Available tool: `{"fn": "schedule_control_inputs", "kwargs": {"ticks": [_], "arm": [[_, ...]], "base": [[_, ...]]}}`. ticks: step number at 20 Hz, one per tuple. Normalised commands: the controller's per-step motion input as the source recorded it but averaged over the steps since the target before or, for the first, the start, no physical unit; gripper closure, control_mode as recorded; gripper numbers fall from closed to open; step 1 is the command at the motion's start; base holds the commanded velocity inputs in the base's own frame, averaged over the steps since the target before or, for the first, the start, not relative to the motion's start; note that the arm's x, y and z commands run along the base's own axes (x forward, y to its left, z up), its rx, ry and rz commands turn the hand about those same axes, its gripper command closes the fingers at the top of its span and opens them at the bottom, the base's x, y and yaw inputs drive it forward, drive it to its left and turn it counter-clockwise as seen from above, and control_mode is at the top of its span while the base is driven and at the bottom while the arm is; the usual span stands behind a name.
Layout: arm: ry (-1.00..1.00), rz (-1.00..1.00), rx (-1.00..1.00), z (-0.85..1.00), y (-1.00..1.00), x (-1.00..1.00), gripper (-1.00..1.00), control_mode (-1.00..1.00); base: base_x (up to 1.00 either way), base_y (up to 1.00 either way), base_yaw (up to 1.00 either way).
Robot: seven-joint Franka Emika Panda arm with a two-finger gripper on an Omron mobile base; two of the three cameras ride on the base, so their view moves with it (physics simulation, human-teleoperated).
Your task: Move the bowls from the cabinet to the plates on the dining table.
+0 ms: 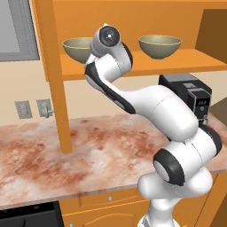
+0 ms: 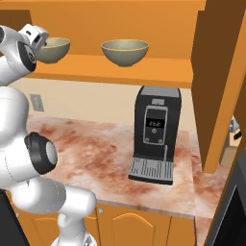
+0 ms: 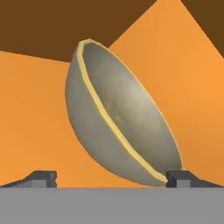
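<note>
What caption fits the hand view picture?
Open gripper closing in on an olive bowl on the orange cabinet shelf.

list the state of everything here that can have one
left bowl: upright on the cabinet shelf, not gripped
right bowl: upright on the shelf, untouched
cabinet: open
gripper: open, at the left bowl's rim
coffee machine: on the counter, display lit
</note>
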Motion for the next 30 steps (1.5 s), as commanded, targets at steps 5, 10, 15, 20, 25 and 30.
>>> {"fn": "schedule_control_inputs", "kwargs": {"ticks": [5, 10, 15, 20, 25, 30], "arm": [[0.0, 0.0, -0.04, -0.15, 0.08, 0.27, -1.0, -1.0], [0.0, 0.01, -0.01, 0.0, 0.05, 0.33, -1.0, -1.0], [0.02, 0.01, -0.03, -0.07, 0.11, 0.3, -1.0, -1.0], [0.07, 0.01, -0.02, -0.18, 0.23, 0.17, -1.0, -1.0], [0.02, 0.0, -0.01, -0.29, 0.18, 0.06, 1.0, -1.0], [0.0, 0.0, 0.0, -0.45, 0.03, 0.0, 1.0, -1.0]], "base": [[0.0, 0.0, 0.0], [0.0, 0.0, 0.0], [0.0, 0.0, 0.0], [0.0, 0.0, 0.0], [0.0, 0.0, 0.0], [0.0, 0.0, 0.0]]}}
